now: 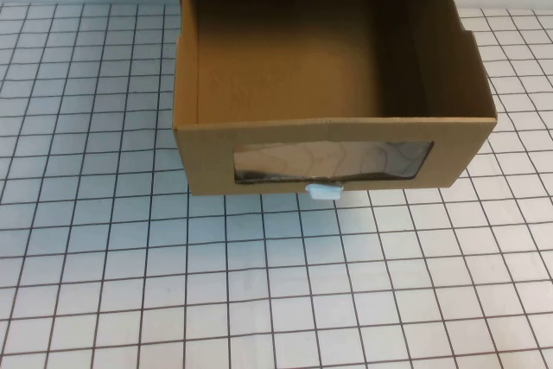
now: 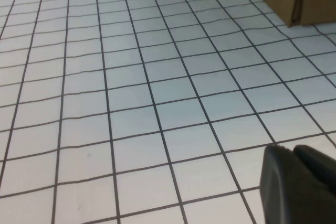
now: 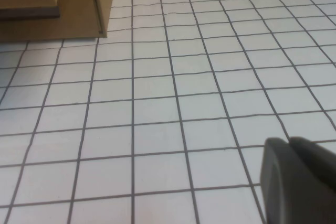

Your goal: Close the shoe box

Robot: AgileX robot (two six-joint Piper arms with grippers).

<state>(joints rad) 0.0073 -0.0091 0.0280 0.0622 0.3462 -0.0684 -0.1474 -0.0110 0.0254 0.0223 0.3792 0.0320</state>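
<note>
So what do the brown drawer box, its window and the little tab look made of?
Brown drawer-style shoe box: matte cardboard, apparently, with cut edges. Wide window: glossy clear film, probably plastic, showing reflections. Small white pull tab: smooth, possibly plastic. Left pincer and right pincer hang over the table.

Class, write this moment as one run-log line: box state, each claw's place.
shoe box: drawer pulled out, empty | left claw: above bare table, away from box | right claw: same | contact: none
</note>
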